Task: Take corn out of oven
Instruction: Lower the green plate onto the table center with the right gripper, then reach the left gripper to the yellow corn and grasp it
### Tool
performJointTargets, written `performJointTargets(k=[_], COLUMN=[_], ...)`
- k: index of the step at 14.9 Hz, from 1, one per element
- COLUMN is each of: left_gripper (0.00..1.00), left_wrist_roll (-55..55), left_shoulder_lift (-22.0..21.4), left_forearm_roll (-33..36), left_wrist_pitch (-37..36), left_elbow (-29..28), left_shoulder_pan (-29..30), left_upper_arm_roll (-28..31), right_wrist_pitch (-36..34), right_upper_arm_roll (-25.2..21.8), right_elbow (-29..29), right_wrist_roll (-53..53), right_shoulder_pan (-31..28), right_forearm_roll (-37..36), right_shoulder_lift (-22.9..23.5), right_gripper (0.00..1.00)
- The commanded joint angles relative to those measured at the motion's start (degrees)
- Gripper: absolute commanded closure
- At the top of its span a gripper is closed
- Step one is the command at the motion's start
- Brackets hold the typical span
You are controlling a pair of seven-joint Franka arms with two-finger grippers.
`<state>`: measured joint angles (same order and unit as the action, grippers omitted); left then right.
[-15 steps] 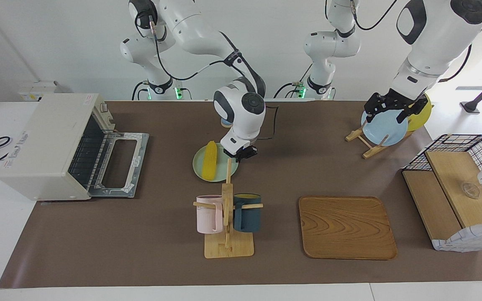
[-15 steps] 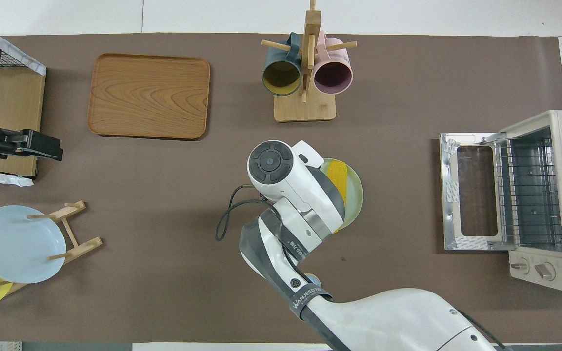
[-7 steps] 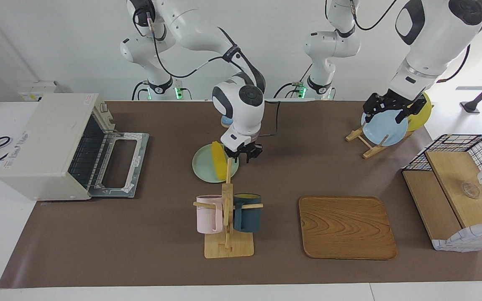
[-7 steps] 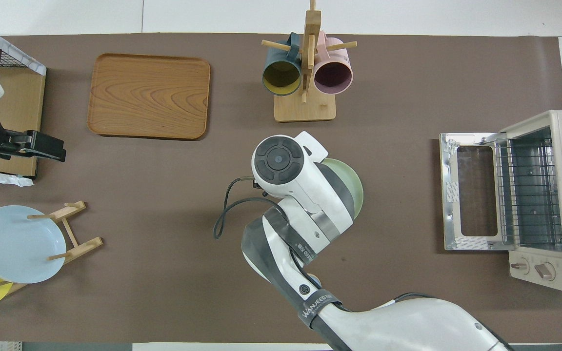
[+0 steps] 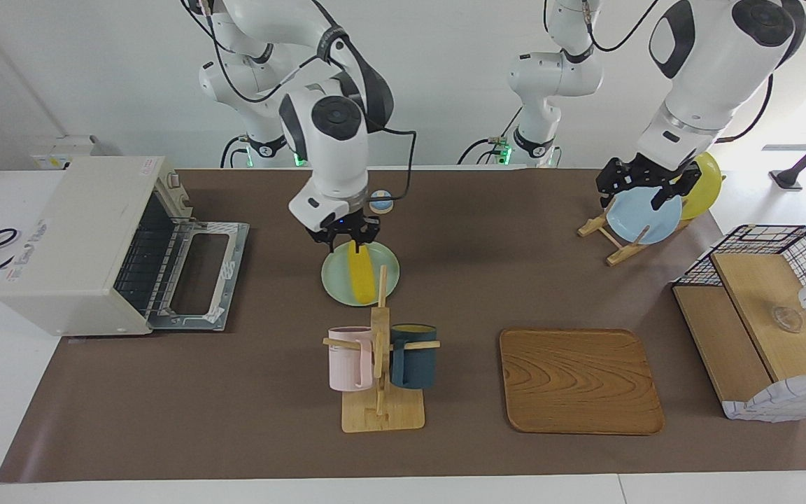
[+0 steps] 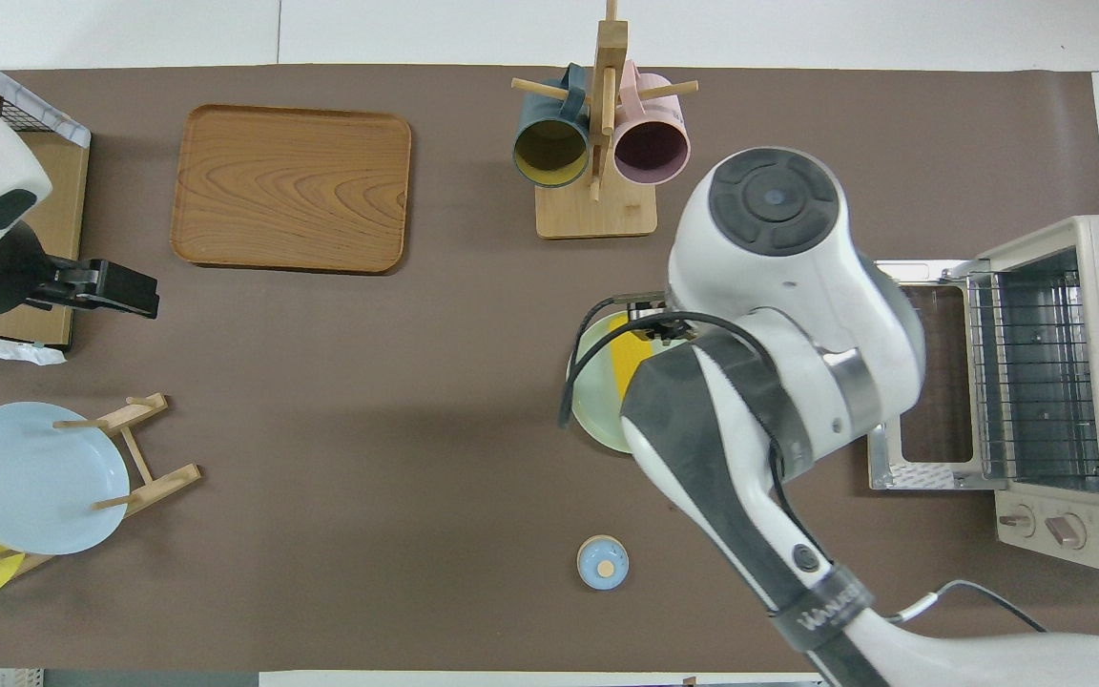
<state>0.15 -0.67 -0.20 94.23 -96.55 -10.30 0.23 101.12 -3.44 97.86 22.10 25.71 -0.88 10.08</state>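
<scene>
The corn (image 5: 359, 278) is a yellow cob lying on a pale green plate (image 5: 336, 287) on the brown mat, between the mug stand and the robots. The overhead view shows a strip of the corn (image 6: 628, 367) beside my right arm. The oven (image 5: 81, 241) stands at the right arm's end of the table. Its door (image 5: 196, 276) is dropped open and its wire rack (image 6: 1031, 372) is bare. My right gripper (image 5: 345, 241) hangs open and empty well above the plate, by the end of the corn nearer the mug stand. My left gripper (image 5: 644, 192) is open high over the mat beside the basket shelf.
A wooden stand with a pink mug (image 5: 348, 358) and a dark blue mug (image 5: 413, 355) is farther from the robots than the green plate. There is also a wooden tray (image 5: 578, 381), a rack with a blue plate (image 5: 641, 217) and a yellow plate, a basket shelf (image 5: 767, 318), and a small blue round piece (image 6: 603, 561).
My right gripper has risen and swung from the plate's edge on the left arm's side to above the plate by the corn's end nearer the mug stand. The corn has shifted a little on the plate. My left gripper drifted slightly.
</scene>
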Motion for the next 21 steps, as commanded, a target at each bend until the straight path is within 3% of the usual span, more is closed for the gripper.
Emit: performJointTargets(k=[1, 5, 8, 10, 11, 13, 16, 21], left_gripper=[0.00, 0.00, 0.00, 0.00, 0.00, 0.00, 0.00, 0.00], left_wrist_roll=[-4.9, -12.5, -20.3, -25.3, -27.6, -30.5, -36.1, -44.9], left_shoulder_lift=[-0.6, 1.1, 4.8, 7.6, 8.9, 11.1, 14.5, 23.1], left_forearm_roll=[-1.8, -4.7, -5.2, -5.2, -5.3, -6.6, -7.2, -7.3], left_wrist_pitch=[4.5, 10.7, 15.5, 19.4, 21.4, 24.9, 29.8, 37.3], left_elbow=[-3.9, -6.6, -7.3, -7.2, -7.2, -7.2, -7.2, -2.6], left_shoulder_pan=[-5.0, -12.4, -19.8, -24.3, -26.2, -29.3, -33.9, -38.0], left_upper_arm_roll=[0.4, 0.4, 0.4, 0.4, 0.4, 0.4, 0.4, 0.6], right_wrist_pitch=[-4.9, -11.7, -18.6, -19.4, -19.6, -22.4, -22.3, -19.2], right_upper_arm_roll=[0.5, 0.3, 0.1, 0.4, 0.4, 0.0, 0.0, -0.3], right_elbow=[0.8, -4.2, -9.2, -9.3, -9.4, -10.2, -9.2, -6.2], right_wrist_roll=[-7.8, -13.2, -16.8, -17.6, -17.6, -17.8, -18.0, -24.7], right_shoulder_pan=[-5.6, -11.1, -12.5, -12.4, -12.2, -12.7, -12.8, -15.3], right_forearm_roll=[1.1, 1.0, 0.6, 0.8, 0.4, 0.6, 0.4, 0.5], right_shoulder_lift=[-3.7, -4.9, -5.6, -5.8, -5.9, -7.6, -8.7, -10.2], right_gripper=[0.49, 0.49, 0.49, 0.46, 0.40, 0.08, 0.00, 0.00])
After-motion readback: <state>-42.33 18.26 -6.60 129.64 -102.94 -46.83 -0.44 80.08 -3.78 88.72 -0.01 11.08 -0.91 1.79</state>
